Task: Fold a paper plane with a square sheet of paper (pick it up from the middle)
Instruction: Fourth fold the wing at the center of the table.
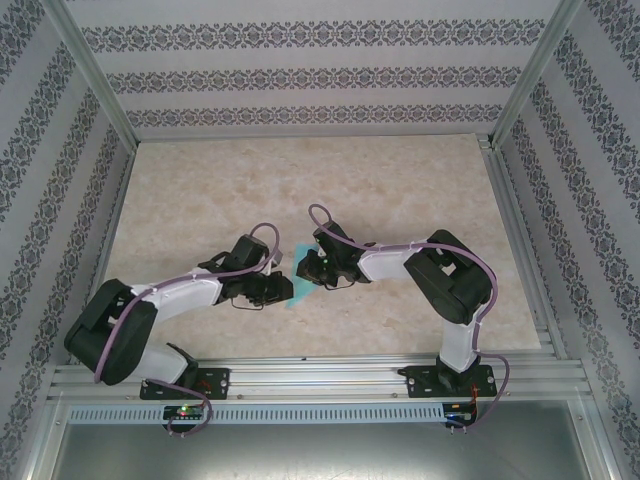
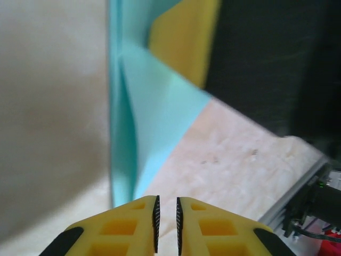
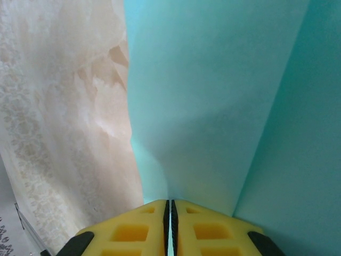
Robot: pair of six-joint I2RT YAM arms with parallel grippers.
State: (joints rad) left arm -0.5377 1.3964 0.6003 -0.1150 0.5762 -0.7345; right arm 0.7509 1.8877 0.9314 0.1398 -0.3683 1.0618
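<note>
While the square sheet of paper (image 1: 298, 290) is resting on the table (image 1: 300, 180), a little beyond the aluminium rail (image 1: 320, 378) and about halfway along it, the step in hand reads as pressing a fold on the table; already a narrow, pointed shape.

Right gripper (image 3: 170, 202): pads pressed together on the sheet, turquoise showing in the slit; paper lies along the table beyond the fingers in two panels with a crease between them; this is the anchor.

Left gripper (image 2: 168, 198): toward the rail's left half from the sheet; fingers a thin slit apart, nothing in the slit; the sheet lies with its pointed end just past the left fingertip, though whether it touches I cannot tell, as the view is blurred there. The fold looks soft, one flap leaning open, not flat.

Judgement on doing it well: the right grip should not twist, since thin paper creases at the pinch; the left fingers should open a shade wider, move onto the loose flap near the crease, and close on both layers only once the edges line up; then run along the crease with light pressure. Risk: catching one layer, or closing off-square, gives a skewed fold that later folds inherit.
</note>
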